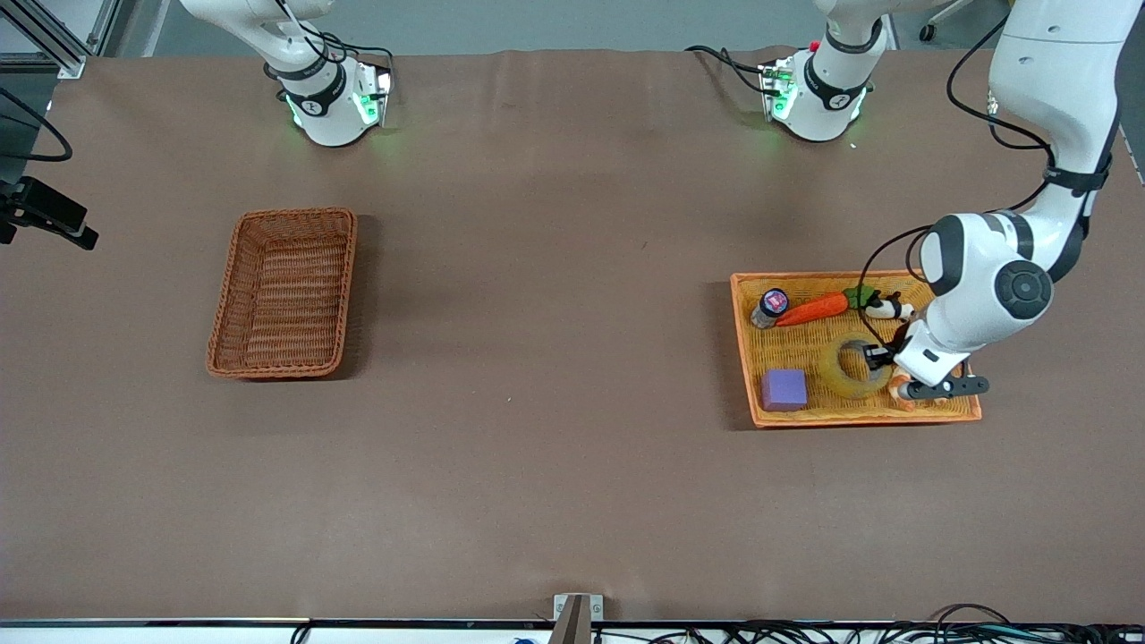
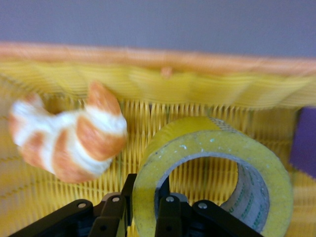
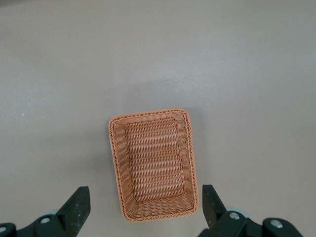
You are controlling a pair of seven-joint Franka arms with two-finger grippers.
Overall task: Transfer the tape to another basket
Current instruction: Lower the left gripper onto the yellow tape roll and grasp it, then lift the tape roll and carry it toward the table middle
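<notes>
The tape, a yellowish ring with a grey core, lies in the shallow orange tray toward the left arm's end of the table. My left gripper is down in the tray, shut on the tape's wall. In the left wrist view one finger is inside the ring and one outside, both pressing the tape, with the gripper at the frame's lower edge. The reddish-brown basket stands empty toward the right arm's end. My right gripper is open and empty, high over the basket, and is at the left edge of the front view.
The tray also holds a purple cube, a toy carrot, a small bottle, a black-and-white toy and an orange-and-white plush beside the tape. Bare brown table lies between tray and basket.
</notes>
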